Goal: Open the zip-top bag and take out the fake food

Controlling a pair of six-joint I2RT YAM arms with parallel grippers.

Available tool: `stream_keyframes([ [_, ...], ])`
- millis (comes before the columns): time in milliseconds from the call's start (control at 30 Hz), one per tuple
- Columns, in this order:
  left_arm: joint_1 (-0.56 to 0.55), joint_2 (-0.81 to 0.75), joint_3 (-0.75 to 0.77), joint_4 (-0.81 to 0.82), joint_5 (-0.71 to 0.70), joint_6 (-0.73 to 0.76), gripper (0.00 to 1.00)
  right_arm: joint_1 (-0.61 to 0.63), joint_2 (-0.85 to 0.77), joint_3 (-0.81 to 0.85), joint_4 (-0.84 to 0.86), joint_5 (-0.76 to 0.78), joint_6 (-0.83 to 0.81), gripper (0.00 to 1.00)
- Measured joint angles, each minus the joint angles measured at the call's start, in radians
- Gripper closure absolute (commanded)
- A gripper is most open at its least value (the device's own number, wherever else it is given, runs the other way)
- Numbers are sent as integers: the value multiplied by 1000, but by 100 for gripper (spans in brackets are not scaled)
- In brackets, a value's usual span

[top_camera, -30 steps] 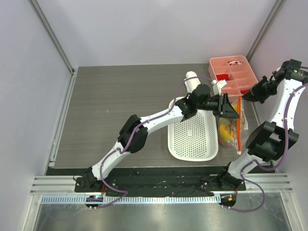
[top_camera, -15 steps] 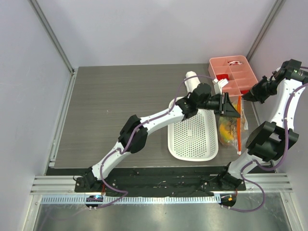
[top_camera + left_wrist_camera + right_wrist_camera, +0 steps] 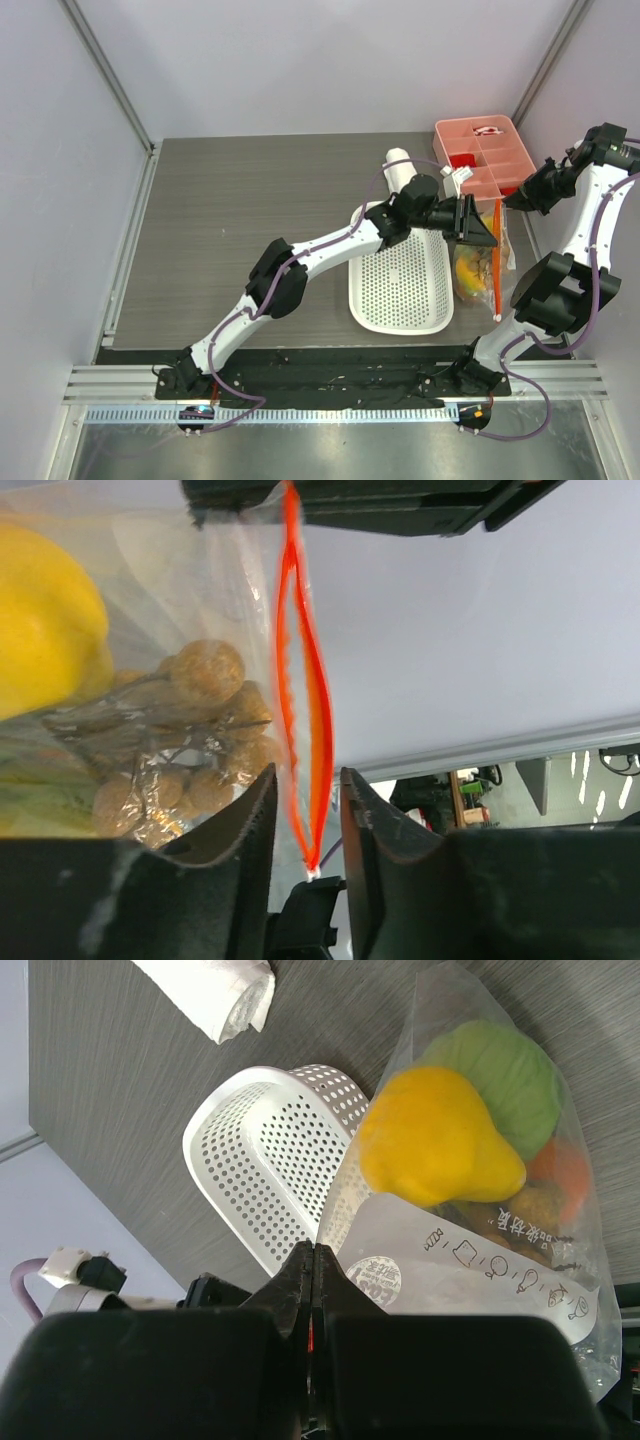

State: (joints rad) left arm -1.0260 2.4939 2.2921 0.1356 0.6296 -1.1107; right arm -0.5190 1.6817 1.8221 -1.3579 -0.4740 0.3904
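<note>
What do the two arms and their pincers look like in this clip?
The left arm and right arm match: white links, bulky black joint housings, looping purple cables. The left pincer and right pincer each have two matte black fingers, the left's scuffed grey. No markings visible.

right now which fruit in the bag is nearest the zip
The brown grapes: the bunch lies right beside the orange-red zip, while the yellow lemon sits further away from it.
</note>
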Motion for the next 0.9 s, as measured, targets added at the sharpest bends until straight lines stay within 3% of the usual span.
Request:
stream_keyframes([
  [333,-1,18,13,-49,-12,19,76,0,0,0,0,0,0,99],
  [667,-15,113,129,-67,-32,3,74,7,0,-5,0,0,0,99],
  [900,-30,115,131,-48,-42,-34,62,13,0,-10,0,2,3,99],
])
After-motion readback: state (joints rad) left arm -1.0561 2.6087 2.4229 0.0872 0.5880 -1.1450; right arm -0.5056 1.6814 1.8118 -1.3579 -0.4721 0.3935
